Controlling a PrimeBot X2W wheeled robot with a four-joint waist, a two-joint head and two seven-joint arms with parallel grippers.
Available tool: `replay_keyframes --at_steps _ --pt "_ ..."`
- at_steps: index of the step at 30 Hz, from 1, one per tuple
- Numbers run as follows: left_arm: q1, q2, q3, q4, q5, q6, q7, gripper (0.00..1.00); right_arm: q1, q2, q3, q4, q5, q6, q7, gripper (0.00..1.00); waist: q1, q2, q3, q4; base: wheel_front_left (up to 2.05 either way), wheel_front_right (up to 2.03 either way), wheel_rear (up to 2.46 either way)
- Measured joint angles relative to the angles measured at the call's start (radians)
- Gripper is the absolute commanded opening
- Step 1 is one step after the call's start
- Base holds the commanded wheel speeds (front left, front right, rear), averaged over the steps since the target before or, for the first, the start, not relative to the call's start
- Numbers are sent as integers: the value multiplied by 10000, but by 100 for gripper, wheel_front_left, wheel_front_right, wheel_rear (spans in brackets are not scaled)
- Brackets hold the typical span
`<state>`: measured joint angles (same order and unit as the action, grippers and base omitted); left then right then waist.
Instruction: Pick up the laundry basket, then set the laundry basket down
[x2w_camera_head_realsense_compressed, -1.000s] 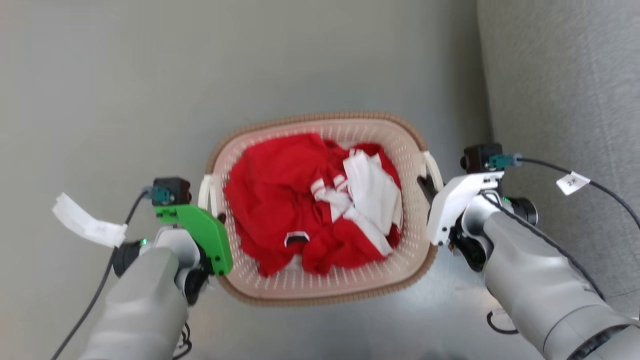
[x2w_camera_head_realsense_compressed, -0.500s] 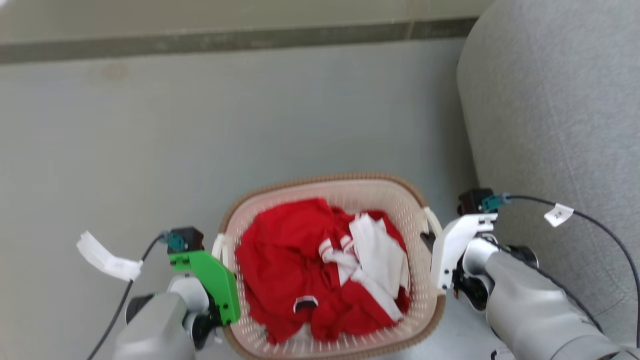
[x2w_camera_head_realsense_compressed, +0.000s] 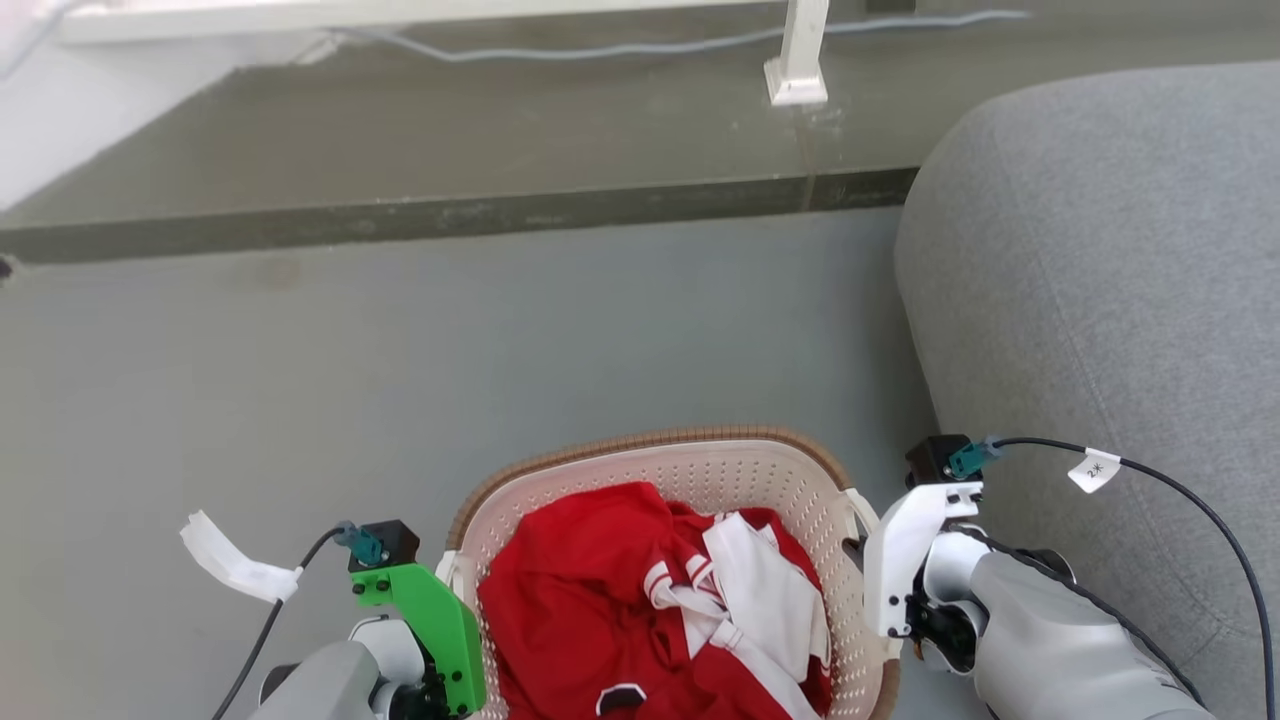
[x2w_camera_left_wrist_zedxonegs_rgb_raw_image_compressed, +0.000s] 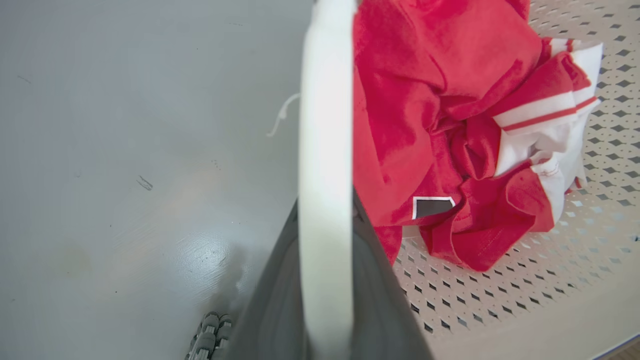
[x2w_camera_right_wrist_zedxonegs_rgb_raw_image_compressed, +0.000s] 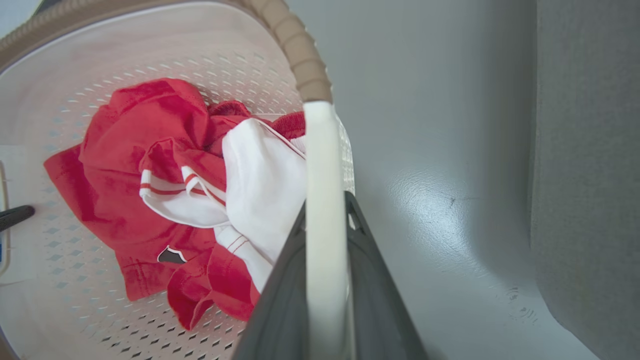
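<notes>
My left hand (x2w_camera_head_realsense_compressed: 447, 590) and right hand (x2w_camera_head_realsense_compressed: 858, 555) each grip a white handle (x2w_camera_right_wrist_zedxonegs_rgb_raw_image_compressed: 322, 200) of the laundry basket (x2w_camera_head_realsense_compressed: 650, 440), which hangs between them, apparently above the floor (x2w_camera_head_realsense_compressed: 400, 350) by the sofa (x2w_camera_head_realsense_compressed: 1100, 250); I'd move both level.

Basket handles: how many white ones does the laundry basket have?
2. The left handle is on the laundry basket's left side, clamped in the left gripper. The right handle is on its right side, clamped in the right gripper.
</notes>
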<state>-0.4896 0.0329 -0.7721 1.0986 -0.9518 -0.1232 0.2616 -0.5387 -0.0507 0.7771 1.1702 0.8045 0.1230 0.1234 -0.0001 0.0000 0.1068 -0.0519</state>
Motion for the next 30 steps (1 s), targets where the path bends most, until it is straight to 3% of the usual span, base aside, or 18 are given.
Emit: replay_keyframes --at_steps 30 --pt "118 109 -357 -113 -384 6 454 0 89 -65 343 -35 504 -12 447 0 0 -1 -76 -74 0 0 0"
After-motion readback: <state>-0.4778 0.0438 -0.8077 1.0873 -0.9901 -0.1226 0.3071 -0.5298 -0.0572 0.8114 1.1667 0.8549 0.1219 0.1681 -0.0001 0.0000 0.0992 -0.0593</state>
